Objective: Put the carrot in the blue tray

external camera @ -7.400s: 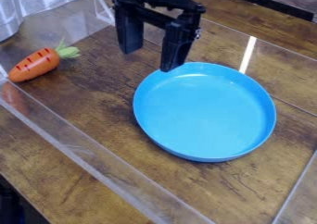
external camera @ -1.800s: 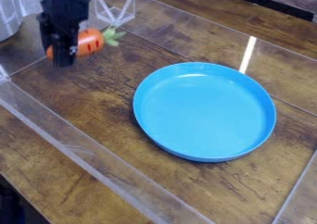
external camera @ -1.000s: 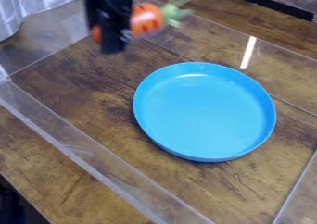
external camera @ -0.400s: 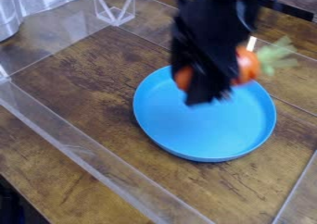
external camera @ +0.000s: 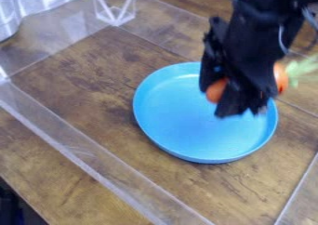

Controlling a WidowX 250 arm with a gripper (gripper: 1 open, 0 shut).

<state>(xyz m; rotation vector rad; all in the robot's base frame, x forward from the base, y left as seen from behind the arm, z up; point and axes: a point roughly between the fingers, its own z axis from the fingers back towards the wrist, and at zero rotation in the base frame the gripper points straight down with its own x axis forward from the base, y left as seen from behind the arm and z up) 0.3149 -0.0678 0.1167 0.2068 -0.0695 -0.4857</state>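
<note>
The carrot (external camera: 281, 80) is being held clamped between the closed fingers of the gripper (external camera: 248, 91), above the right-hand part of the blue tray (external camera: 174, 117) and clear of its floor; the orange body is showing on both sides of the dark fingers, with the green leafy stub pointing toward the right edge of the view. The picture is motion-blurred here, so the exact contact points on the carrot cannot be confirmed. Risk: the carrot is sitting close to the tray's right rim, so a release from this position could be letting it strike the rim, bounce or roll out onto the wooden table (external camera: 74, 108). A release from height is raising the same risk, since the rim is low. A descent too far could be pressing the fingers into the tray and shifting it. No brands, labels or legible writing are appearing anywhere in the view.
</note>
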